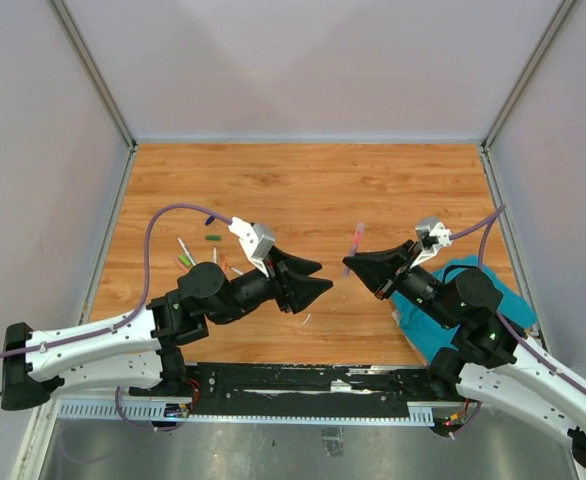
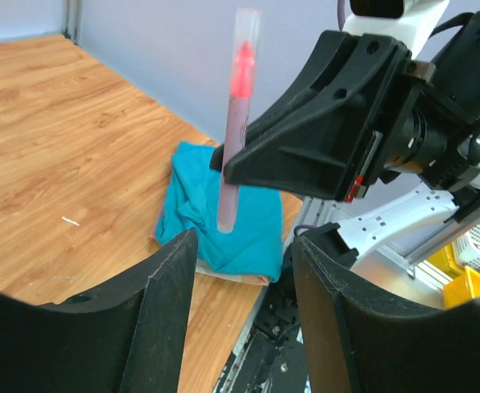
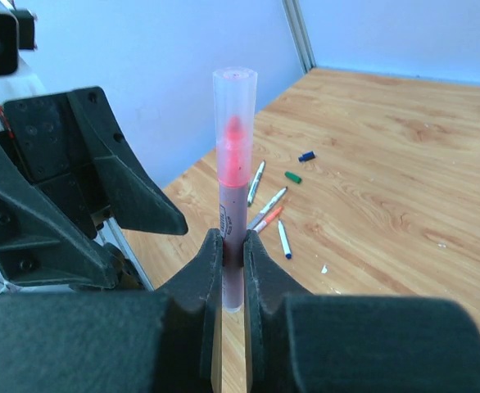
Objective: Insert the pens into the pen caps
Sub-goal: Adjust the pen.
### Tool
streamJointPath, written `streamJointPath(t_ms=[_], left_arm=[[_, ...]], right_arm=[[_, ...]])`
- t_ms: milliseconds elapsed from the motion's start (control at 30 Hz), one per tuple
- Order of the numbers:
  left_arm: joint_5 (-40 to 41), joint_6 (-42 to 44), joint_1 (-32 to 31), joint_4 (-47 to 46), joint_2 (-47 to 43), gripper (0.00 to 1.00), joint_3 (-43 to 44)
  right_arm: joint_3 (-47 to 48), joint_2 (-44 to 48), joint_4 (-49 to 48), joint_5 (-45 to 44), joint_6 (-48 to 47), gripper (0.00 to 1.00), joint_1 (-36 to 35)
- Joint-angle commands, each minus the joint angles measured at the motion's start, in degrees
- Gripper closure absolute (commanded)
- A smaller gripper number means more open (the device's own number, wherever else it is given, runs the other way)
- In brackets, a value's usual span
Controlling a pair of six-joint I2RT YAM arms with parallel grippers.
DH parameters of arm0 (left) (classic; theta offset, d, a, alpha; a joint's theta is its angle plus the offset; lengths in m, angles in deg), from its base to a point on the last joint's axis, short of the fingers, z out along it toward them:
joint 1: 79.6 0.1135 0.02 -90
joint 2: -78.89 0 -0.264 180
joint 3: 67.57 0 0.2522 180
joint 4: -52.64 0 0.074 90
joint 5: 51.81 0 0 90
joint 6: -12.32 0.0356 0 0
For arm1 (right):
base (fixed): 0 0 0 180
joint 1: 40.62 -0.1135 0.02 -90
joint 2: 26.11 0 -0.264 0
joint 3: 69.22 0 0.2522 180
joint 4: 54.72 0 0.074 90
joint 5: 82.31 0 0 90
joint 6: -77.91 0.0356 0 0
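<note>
One looks capped: pink pen (image 3: 233, 188), pinched upright in right gripper (image 3: 232, 246)
Left gripper (image 1: 325, 276): spread, empty
Remaining: loose pens (image 1: 184, 247), caps (image 1: 212, 238), mid-left of top view

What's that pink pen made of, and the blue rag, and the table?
The pink pen looks like smooth plastic, its top see-through with the pink tip showing inside. The blue rag is soft cloth, crumpled in folds. The table looks like wood with brown grain lines, though maybe only a printed layer.
</note>
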Motion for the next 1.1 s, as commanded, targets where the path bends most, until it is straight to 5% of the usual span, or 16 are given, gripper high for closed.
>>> streamJointPath(t_ms=[0, 467, 867, 1067], left_arm=[[-1.66, 1.89, -0.4, -2.44, -2.5, 0.45, -2.2], [-3.34, 1.99, -0.42, -8.12, 0.13, 0.46, -1.95], [-4.35, 2.68, -0.44, -11.51, 3.79, 0.68, -0.21], [-4.83, 2.55, -0.41, -12.04, 3.24, 0.65, 0.06]], right_arm=[[-0.59, 1.3, -5.23, -1.59, 1.22, 0.99, 0.63], [0.37, -2.3, -13.97, 10.56, 5.44, 1.0, 0.63], [-0.77, -2.96, -15.73, 13.13, 8.3, 0.99, 0.64], [-1.58, -3.04, -14.57, 12.75, 8.02, 0.99, 0.65]])
